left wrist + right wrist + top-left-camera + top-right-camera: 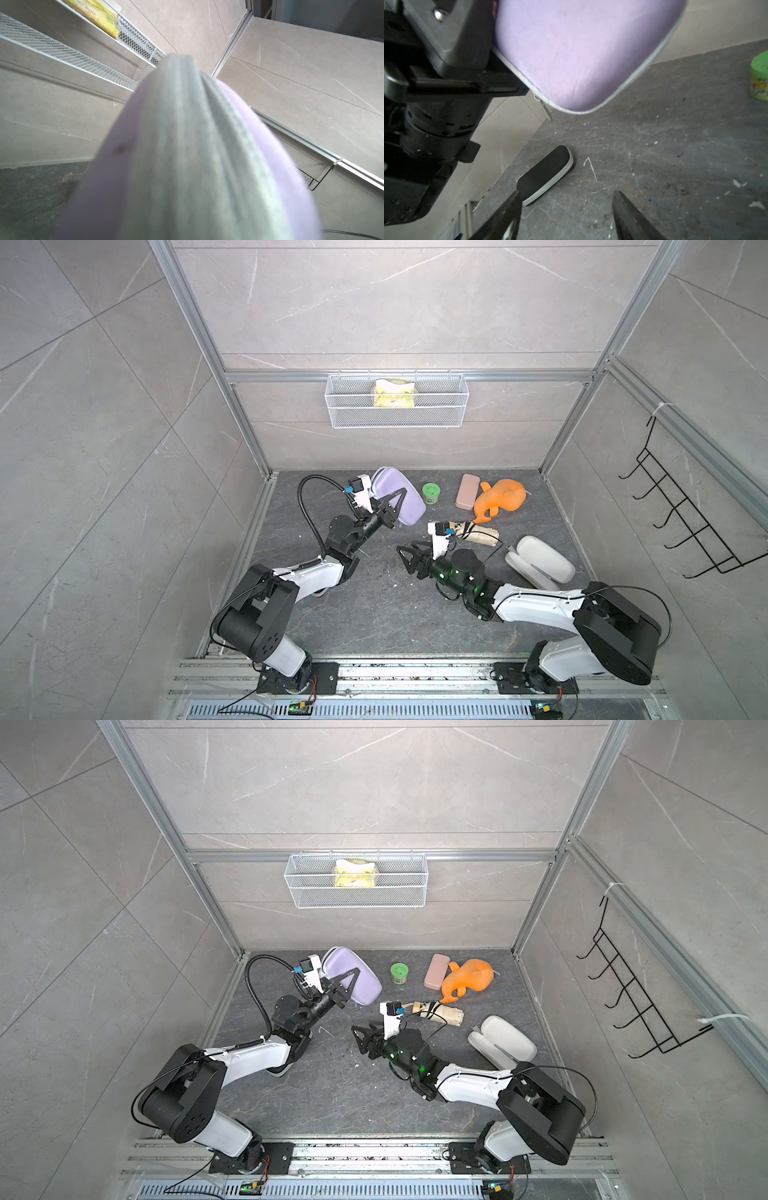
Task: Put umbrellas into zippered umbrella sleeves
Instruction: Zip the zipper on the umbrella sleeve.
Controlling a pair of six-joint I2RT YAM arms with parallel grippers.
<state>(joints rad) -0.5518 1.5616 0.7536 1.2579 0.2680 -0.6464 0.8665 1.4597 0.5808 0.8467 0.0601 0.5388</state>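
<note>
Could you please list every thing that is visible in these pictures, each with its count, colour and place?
lilac sleeve: 1, lilac, raised above the floor, back left
cream sleeve: 1, cream, open, floor, right side
black sleeve: 1, black with white edge, floor's left edge; shows clearly only in the right wrist view
beige umbrella: 1, beige with black-and-white markings, folded, floor centre
pink case: 1, pink, floor, back
green jar: 1, green, floor, back
orange plush toy: 1, orange, beside the pink case
wire basket: 1, white, back wall
yellow packet: 1, yellow, in the basket
hook rack: 1, black, right wall
left end effector: 1, black, shut on the lilac sleeve
right end effector: 1, black, open, empty, above floor centre
</note>
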